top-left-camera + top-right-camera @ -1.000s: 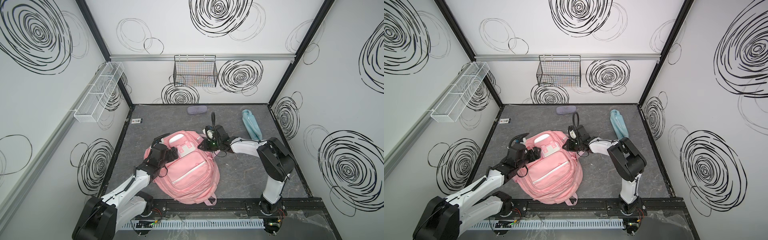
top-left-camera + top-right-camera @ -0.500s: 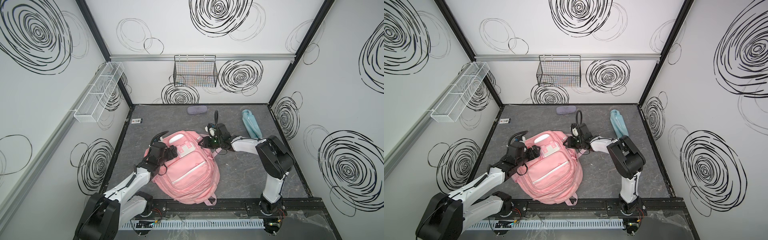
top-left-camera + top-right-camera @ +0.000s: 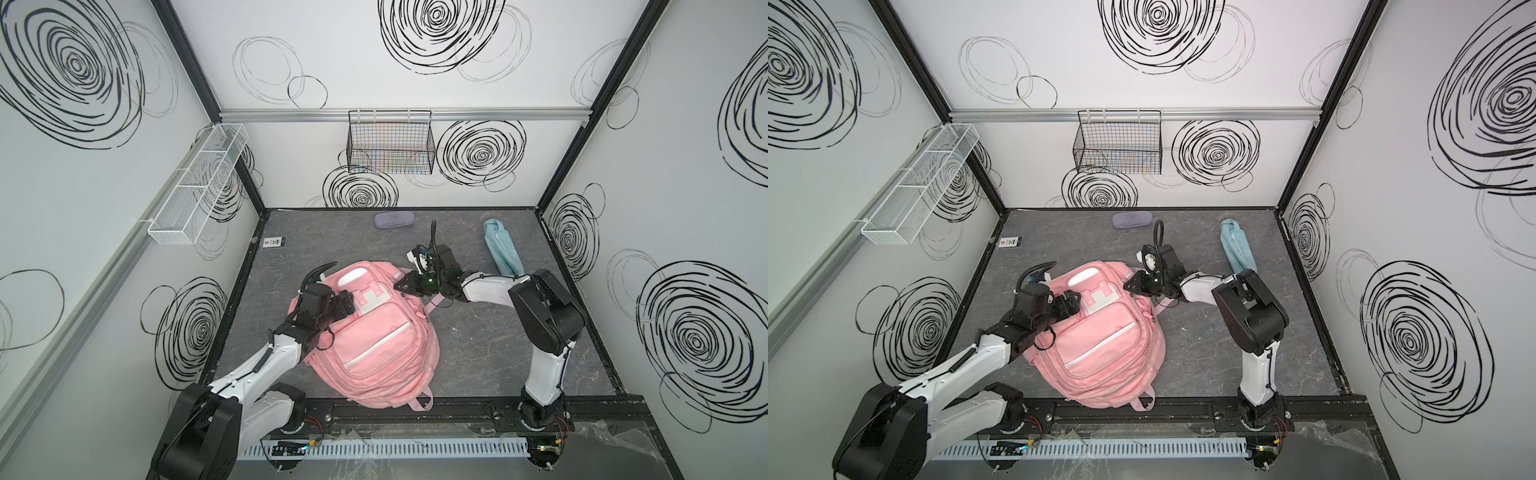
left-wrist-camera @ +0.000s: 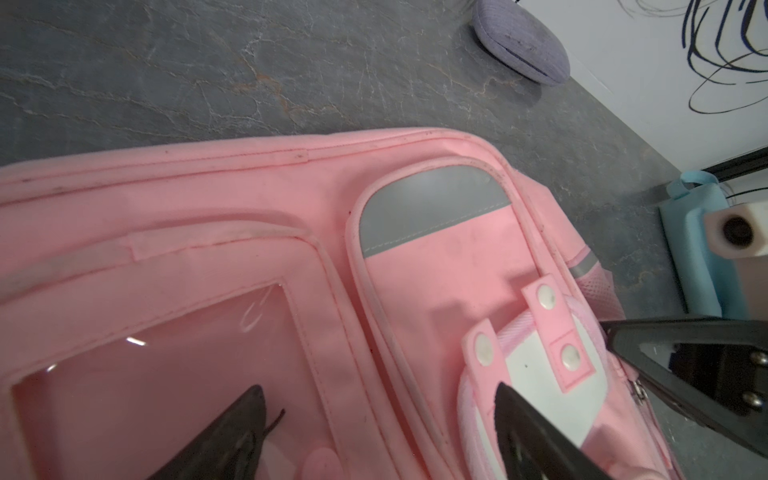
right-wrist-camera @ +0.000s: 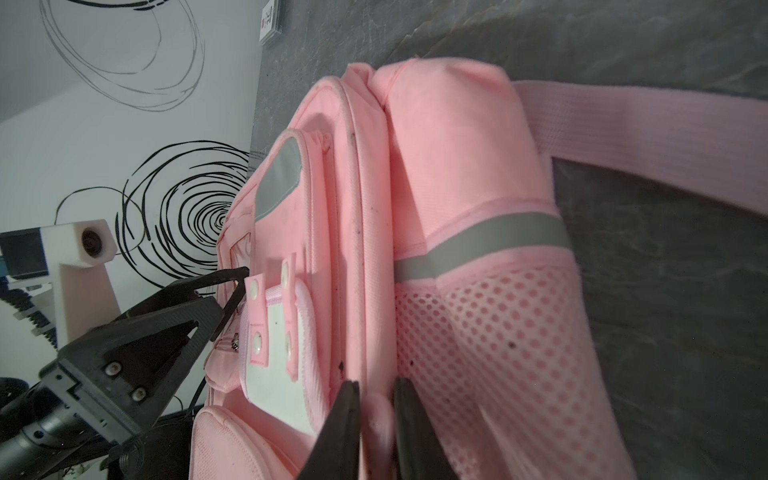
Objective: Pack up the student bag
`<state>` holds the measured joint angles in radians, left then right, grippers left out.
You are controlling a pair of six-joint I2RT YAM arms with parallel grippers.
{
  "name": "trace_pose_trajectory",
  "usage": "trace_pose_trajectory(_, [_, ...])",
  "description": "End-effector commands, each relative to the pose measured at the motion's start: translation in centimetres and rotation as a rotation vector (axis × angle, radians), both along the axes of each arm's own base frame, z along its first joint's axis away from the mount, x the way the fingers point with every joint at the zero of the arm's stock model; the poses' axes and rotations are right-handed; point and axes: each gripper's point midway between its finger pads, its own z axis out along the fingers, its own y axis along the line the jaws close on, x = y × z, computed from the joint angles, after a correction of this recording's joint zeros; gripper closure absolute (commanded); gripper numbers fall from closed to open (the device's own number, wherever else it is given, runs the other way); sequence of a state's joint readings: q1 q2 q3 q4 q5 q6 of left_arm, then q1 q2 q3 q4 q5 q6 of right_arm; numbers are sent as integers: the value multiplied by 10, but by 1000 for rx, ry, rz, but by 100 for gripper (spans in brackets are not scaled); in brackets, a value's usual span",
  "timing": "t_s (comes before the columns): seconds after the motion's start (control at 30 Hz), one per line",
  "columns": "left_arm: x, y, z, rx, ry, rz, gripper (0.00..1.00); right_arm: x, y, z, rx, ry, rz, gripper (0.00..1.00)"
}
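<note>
Pink student bag (image 3: 374,345) lies front-up on the grey mat (image 3: 478,345), left of centre, with its bottom end at the front rail and its top end toward the back wall. Over the top flap the left gripper (image 4: 376,390) has its jaws spread wide, one finger above the clear window pocket (image 4: 166,374) and the other above the white flap patch (image 4: 540,386), grasping nothing. At the bag's upper right side the right gripper (image 5: 376,386) is pinched narrow on a pink tab (image 5: 379,419).
</note>
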<state>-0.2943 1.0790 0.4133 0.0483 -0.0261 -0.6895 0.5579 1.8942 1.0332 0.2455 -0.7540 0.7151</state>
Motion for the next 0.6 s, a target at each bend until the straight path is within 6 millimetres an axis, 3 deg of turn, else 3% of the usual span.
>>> trace_pose_trajectory(0.0, [-8,5,-12,3,42,18,11,3,6,19,50,-50,9,88])
trace_pose_trajectory(0.17, [-5,6,-2,23,24,14,12,8,-1,20,-21,-95,-1,98])
trace_pose_trajectory(0.23, [-1,-3,14,45,-8,-39,12,7,-1,29,-13,-137,8,100])
trace_pose_trajectory(0.4, [2,-64,60,104,-55,-376,9,2,-1,81,119,-311,44,100])
trace_pose_trajectory(0.57, [-26,-134,65,200,-62,-828,7,-6,-5,126,260,-453,93,100])
